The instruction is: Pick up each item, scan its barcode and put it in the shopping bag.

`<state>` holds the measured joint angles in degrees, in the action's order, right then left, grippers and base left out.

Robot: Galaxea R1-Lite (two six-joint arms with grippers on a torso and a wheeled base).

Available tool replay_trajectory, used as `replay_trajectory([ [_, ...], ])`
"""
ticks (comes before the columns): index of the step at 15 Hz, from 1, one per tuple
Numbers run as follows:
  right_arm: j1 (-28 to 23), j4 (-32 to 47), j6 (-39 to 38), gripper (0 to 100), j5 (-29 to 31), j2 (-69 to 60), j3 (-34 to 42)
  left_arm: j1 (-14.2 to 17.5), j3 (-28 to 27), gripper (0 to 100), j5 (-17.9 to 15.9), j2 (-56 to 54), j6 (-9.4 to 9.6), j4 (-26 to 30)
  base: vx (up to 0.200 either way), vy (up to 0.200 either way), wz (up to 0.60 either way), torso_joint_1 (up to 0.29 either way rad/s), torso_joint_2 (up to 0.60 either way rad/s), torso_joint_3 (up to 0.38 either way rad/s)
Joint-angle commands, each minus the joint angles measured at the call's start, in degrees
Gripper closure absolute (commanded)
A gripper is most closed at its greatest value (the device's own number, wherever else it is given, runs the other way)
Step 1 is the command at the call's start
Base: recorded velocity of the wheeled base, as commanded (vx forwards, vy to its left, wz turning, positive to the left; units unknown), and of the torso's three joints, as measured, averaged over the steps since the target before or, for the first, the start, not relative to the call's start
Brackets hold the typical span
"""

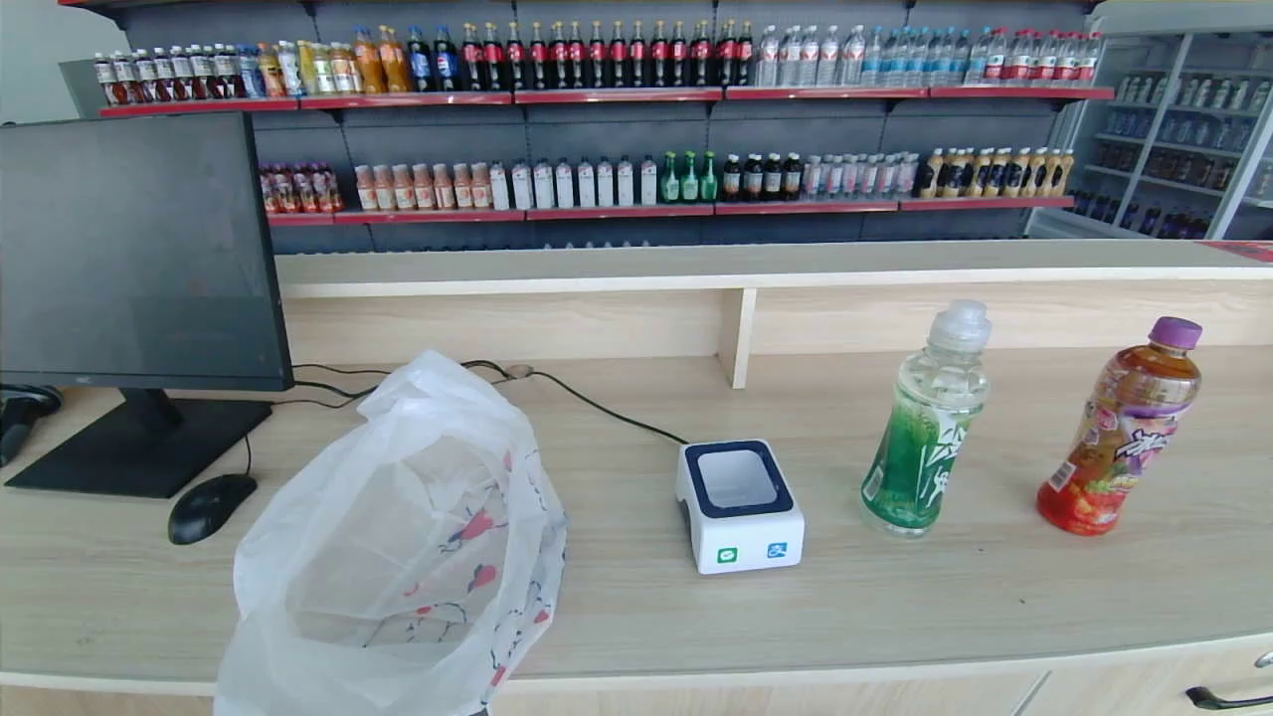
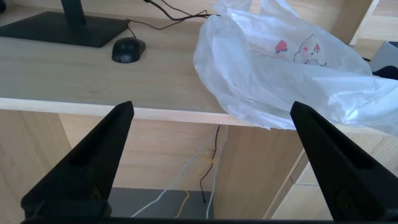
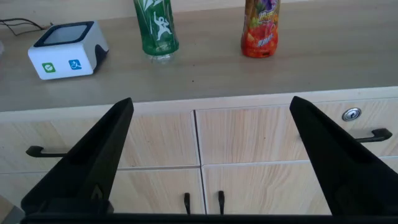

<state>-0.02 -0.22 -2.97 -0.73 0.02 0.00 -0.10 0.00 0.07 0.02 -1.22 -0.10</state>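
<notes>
A green-labelled bottle (image 1: 928, 423) (image 3: 156, 26) and an orange tea bottle (image 1: 1122, 442) (image 3: 260, 28) with a purple cap stand upright on the wooden counter (image 1: 895, 587), right of a white barcode scanner (image 1: 739, 504) (image 3: 67, 50). A white plastic shopping bag (image 1: 403, 557) (image 2: 292, 68) with its mouth agape sits at the counter's front left edge. My left gripper (image 2: 211, 155) is open, below the counter edge, in front of the bag. My right gripper (image 3: 208, 155) is open too, low before the cabinet doors, facing the bottles.
A dark monitor (image 1: 134, 254) on a stand and a black mouse (image 1: 209, 505) (image 2: 127, 50) sit at the left. A cable (image 1: 597, 406) runs to the scanner. A raised ledge (image 1: 756, 268) backs the counter. Cabinet doors with handles (image 3: 373, 134) lie beneath it.
</notes>
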Motion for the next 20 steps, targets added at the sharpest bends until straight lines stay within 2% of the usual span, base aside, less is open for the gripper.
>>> replay_trajectory([
  [1,-0.06,0.04,-0.01,0,0.12,-0.02,0.00,0.01,0.00,0,0.01,-0.02,-0.01,0.01,0.000,0.000,0.00,0.000,0.00,0.000],
  [8,-0.06,0.04,0.43,0,0.03,-0.02,0.00,0.01,0.00,0,0.01,-0.02,-0.01,0.01,0.000,0.000,0.00,0.000,0.00,0.000],
  [11,-0.06,-2.24,0.51,0,-0.41,-0.02,-1.67,0.01,0.00,0,0.01,-0.02,-0.01,0.01,0.000,0.000,0.00,0.000,0.00,0.000],
  [15,0.20,0.83,0.34,0,-1.38,2.96,-11.07,0.01,0.00,0,0.01,-0.02,-0.01,0.01,0.000,0.000,0.00,0.000,0.00,0.000],
  [20,0.29,-0.57,0.34,0,-1.99,19.93,-22.24,0.01,0.00,0,0.01,-0.02,-0.01,0.01,0.000,0.000,0.00,0.000,0.00,0.000],
])
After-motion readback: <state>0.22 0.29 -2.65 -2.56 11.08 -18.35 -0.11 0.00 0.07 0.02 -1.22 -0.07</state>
